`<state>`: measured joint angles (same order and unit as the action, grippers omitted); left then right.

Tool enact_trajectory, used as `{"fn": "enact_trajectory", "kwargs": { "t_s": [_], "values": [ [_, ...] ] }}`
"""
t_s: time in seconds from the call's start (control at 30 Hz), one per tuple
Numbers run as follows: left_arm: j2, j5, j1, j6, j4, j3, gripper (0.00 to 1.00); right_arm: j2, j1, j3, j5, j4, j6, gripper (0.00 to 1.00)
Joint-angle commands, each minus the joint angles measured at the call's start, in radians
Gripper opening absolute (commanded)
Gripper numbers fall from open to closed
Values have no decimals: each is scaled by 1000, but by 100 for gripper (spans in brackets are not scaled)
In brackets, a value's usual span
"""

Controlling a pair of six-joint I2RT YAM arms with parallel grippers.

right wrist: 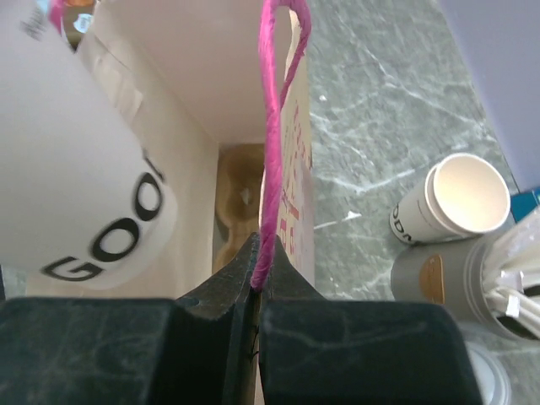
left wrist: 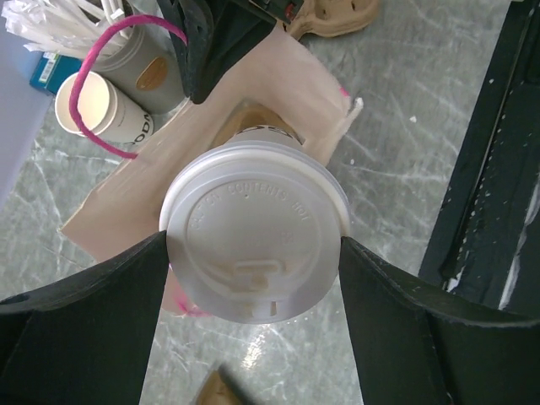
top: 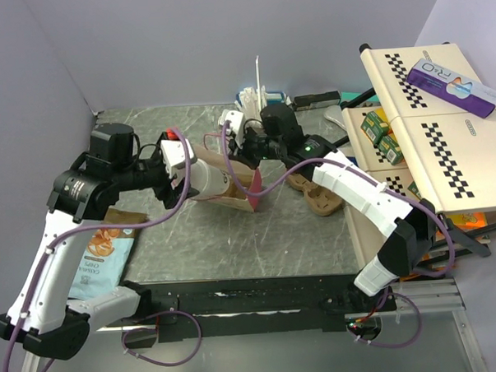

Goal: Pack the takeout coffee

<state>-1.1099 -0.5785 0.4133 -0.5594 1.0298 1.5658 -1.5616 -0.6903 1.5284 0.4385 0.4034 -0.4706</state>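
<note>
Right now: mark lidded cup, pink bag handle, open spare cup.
lidded cup (left wrist: 253, 245), left wrist view, centre of lid.
pink bag handle (right wrist: 269, 152), right wrist view, mid-cord.
open spare cup (right wrist: 456, 198), right wrist view, tan inside.

Coffee cup (left wrist: 263, 133) mostly behind lid (left wrist: 253, 245)

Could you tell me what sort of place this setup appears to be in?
Probably a robotics lab bench staged as a coffee counter: two arms mounted at a marbled grey table backed by plain walls, with props such as a lidded cup, a paper bag and a grey cup of straws.
</note>
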Motion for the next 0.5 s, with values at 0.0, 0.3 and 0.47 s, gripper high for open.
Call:
{"fn": "enact_trajectory", "kwargs": {
  "t_s": [0.0,0.3,0.47],
  "values": [
    [48,25,19,-72,-73,-30,1,44,-40,-14,19,-67,-22,0],
    [84,32,48,-160,-40,-46,1,95,-84,-42,23,-23,70,0],
    [137,19,61,-209,-10,-93,1,121,-97,-74,25,-26,164,0]
  ]
}}
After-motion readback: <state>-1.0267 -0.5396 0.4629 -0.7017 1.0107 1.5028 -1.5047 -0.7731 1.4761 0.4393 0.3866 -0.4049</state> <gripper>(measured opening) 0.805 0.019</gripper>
